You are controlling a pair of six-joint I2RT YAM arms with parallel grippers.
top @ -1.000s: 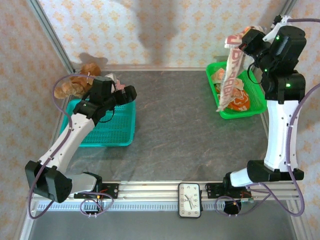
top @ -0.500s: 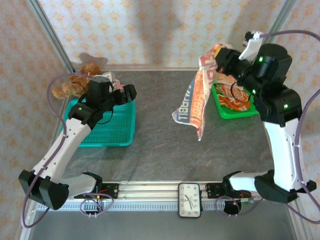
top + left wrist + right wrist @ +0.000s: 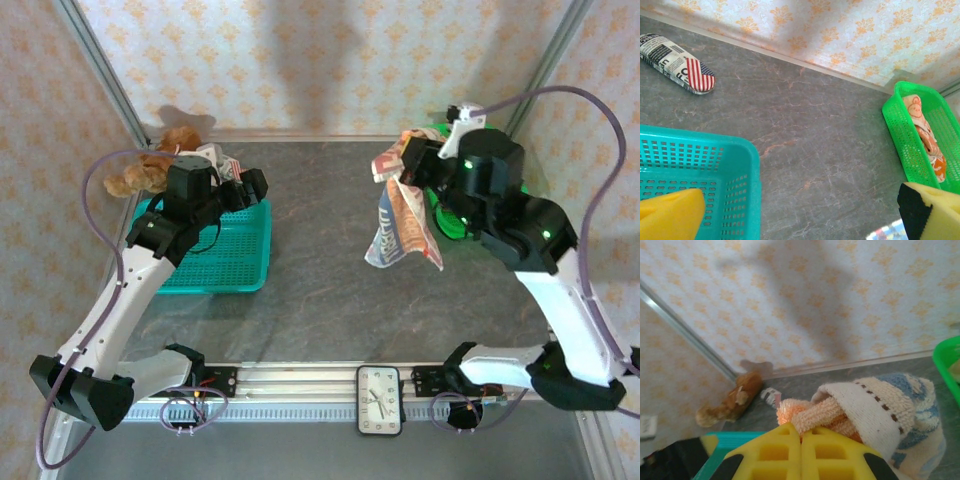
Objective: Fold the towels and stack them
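Note:
A cream and orange towel (image 3: 400, 225) hangs above the middle right of the table, with my right gripper (image 3: 408, 160) shut on its bunched top edge. In the right wrist view the yellow jaws of that gripper (image 3: 801, 432) are pressed together on the towel's folds (image 3: 865, 405). More towels (image 3: 922, 132) lie in the green basket (image 3: 905, 135) at the back right. That basket (image 3: 447, 222) is mostly hidden behind the right arm in the top view. My left gripper (image 3: 252, 186) hovers open over the teal basket's far right corner, its jaws (image 3: 800, 220) wide apart and holding nothing.
A teal basket (image 3: 215, 262) sits at the left. A brown teddy bear (image 3: 150, 168) lies behind it, and a small striped case (image 3: 677, 60) rests by the back wall. A clock (image 3: 380, 400) stands on the front rail. Bare grey tabletop (image 3: 320, 290) lies between the baskets.
The right arm swung the held towel from above the green basket leftward and down, over the table. The left arm rose slightly and stayed open.

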